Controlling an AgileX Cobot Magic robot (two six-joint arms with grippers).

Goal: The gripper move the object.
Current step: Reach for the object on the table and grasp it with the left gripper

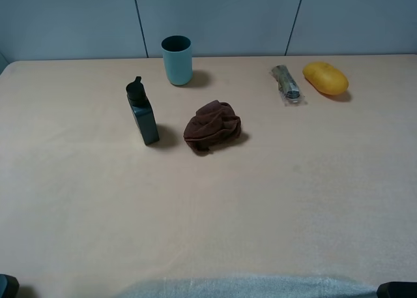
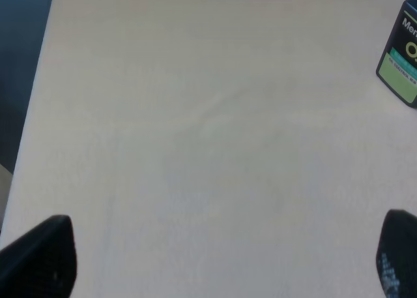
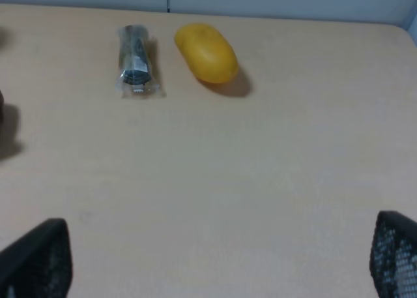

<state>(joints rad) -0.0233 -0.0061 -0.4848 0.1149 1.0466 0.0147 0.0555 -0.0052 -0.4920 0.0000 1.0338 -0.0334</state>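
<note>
Cup (image 1: 176,60), teal and upright, is set near the worktop's (image 1: 260,200) far edge, just behind the dark bottle (image 1: 143,112). Jaws of the left gripper (image 2: 218,255) and right gripper (image 3: 215,257) are held wide and empty, presumably readied for a reach.

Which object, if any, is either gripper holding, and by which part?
Nothing is held. The left gripper and right gripper stand open above the table; the blue cup stands apart, untouched.

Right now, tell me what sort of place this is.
Probably a robot test bench: a bare beige table against grey wall panels, with unrelated items set apart, a teal cup, dark bottle and brown cloth.
</note>
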